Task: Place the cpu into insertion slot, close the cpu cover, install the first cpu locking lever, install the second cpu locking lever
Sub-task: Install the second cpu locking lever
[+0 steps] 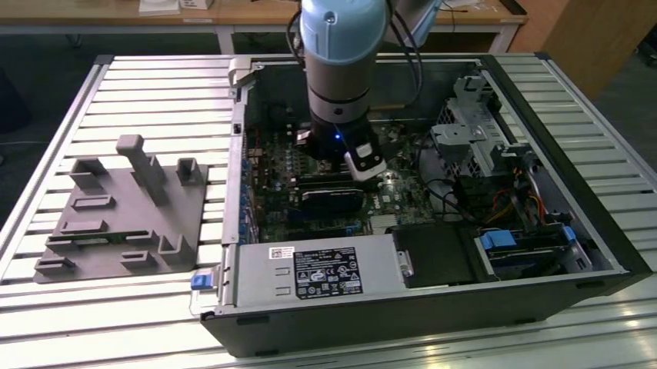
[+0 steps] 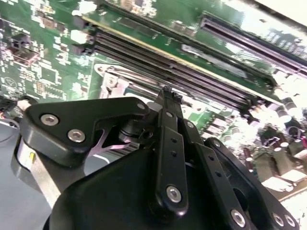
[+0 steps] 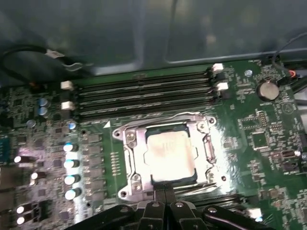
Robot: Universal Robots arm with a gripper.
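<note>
While the cpu point(image 3: 171, 155) sits in the insertion slot point(image 3: 128, 158) with the cpu cover point(image 3: 135, 154) lying down around it, the fingers point(image 3: 165, 197) stand closed together, gripping nothing, at the socket's near edge. If they bear down off-line here, they could scrape the chip's top or slip onto the green board, I judge. Inside the open computer case point(image 1: 534, 296) on the slatted worktop point(image 1: 154, 100) lie the motherboard point(image 1: 277, 207), memory sticks point(image 3: 144, 93), drive bays and cables.
</note>
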